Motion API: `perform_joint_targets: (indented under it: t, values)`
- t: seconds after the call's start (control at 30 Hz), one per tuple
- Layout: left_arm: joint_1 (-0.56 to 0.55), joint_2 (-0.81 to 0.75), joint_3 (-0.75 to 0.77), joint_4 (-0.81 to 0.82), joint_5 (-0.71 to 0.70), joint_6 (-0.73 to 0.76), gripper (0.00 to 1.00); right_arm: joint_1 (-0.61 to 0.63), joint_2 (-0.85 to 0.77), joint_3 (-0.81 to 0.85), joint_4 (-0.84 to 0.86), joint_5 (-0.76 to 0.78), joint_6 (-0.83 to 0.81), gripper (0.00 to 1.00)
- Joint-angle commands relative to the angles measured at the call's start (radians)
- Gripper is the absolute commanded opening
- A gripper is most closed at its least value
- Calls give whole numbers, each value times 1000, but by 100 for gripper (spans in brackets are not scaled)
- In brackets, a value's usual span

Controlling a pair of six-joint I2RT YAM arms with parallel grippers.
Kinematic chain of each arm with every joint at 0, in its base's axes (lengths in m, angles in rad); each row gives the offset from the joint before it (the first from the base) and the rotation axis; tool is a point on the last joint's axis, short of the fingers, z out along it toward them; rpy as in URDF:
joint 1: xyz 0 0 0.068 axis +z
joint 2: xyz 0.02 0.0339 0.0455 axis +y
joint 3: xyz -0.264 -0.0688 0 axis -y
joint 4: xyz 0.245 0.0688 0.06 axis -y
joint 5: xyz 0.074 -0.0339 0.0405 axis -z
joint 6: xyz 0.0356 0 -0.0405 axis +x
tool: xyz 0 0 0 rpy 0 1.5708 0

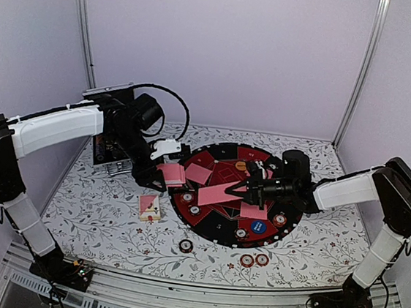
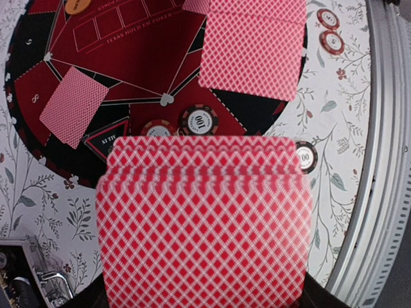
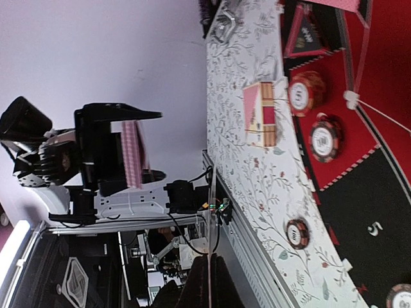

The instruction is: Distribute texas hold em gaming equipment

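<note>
My left gripper (image 1: 157,176) is shut on a deck of pink-backed cards (image 1: 172,174) at the left rim of the round red-and-black poker mat (image 1: 222,172). The deck fills the lower left wrist view (image 2: 202,218) and hides the fingers. My right gripper (image 1: 243,191) is shut on a single pink card (image 1: 216,194), held above the mat's middle. That card is edge-on in the right wrist view (image 3: 211,256) and shows in the left wrist view (image 2: 253,48). Dealt cards (image 1: 198,173) (image 1: 253,211), an orange disc (image 1: 242,166), a blue disc (image 1: 259,226) and chips (image 1: 188,196) lie on the mat.
A small pink-and-white card packet (image 1: 149,205) lies on the floral table left of the mat. Three chips (image 1: 186,246) (image 1: 246,260) (image 1: 261,259) lie near the front edge. The black case (image 1: 113,126) stands at the back left. A metal rail (image 1: 198,289) runs along the front.
</note>
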Motion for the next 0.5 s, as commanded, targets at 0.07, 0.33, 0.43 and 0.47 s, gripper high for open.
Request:
perform_joint_targets:
  t: [0.07,0.33,0.43,0.47]
  values:
    - [6,-25,3,0,13,5,0,-33,-56,-88,-34,3,-43,0]
    - [6,-30,-3,2,15,5,0,-38,-61,-70,-80,-2,-73,0]
    - [6,-29,-10,5,14,6,0,-19,-56,-37,-44,-13,-37,0]
    - [6,-30,-9,5,16,6,0,-10,-53,-18,-47,-13,-32,0]
